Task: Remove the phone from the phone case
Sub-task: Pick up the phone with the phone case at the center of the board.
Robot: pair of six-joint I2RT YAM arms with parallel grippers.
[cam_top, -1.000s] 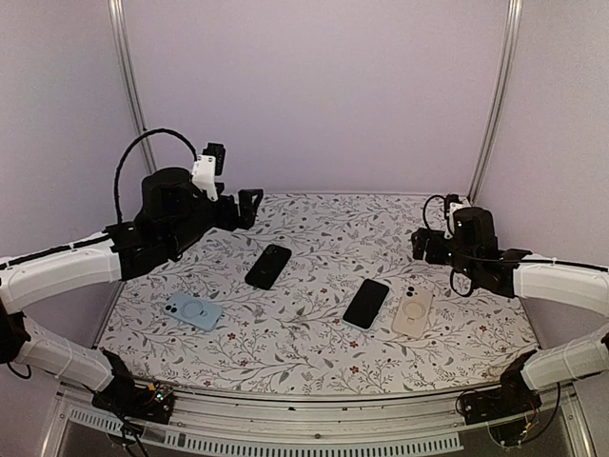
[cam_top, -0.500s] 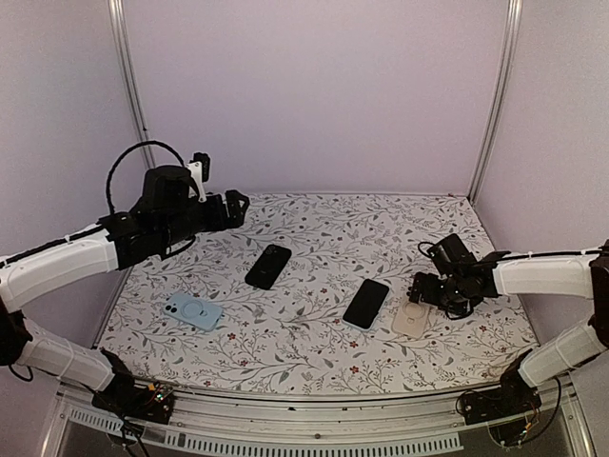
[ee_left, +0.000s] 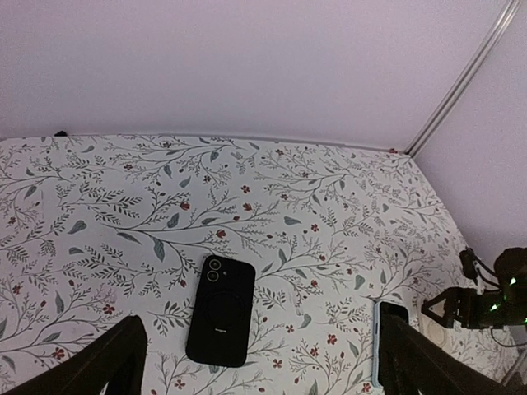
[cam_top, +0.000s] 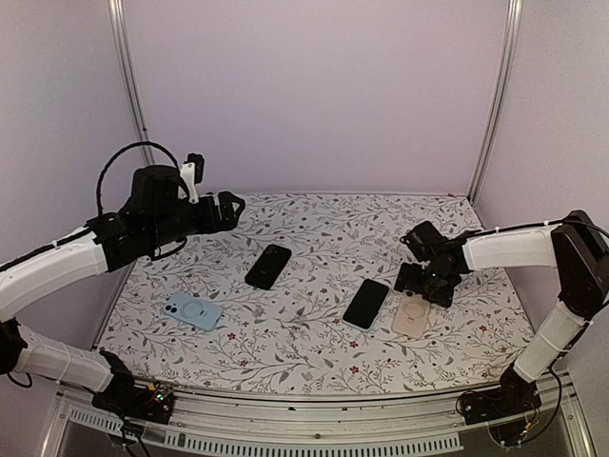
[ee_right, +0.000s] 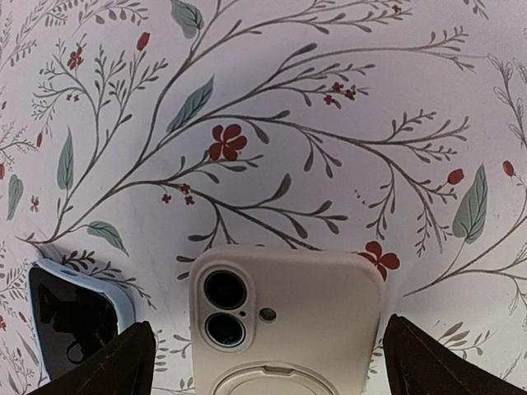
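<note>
A beige cased phone lies back up at the right; the right wrist view shows its twin lenses and ring. My right gripper hangs low over its far end, open, with a finger on either side of it and nothing held. A black cased phone lies back up mid-table and shows in the left wrist view. My left gripper is open and empty, raised at the far left, well away from it.
A phone in a light blue case lies screen up just left of the beige one; its corner shows in the right wrist view. Another phone in a light blue case lies at the near left. The floral mat covers the table.
My right gripper has swung down and leftwards to sit over the far end of the beige cased phone. My left arm has drawn back a little to the left.
</note>
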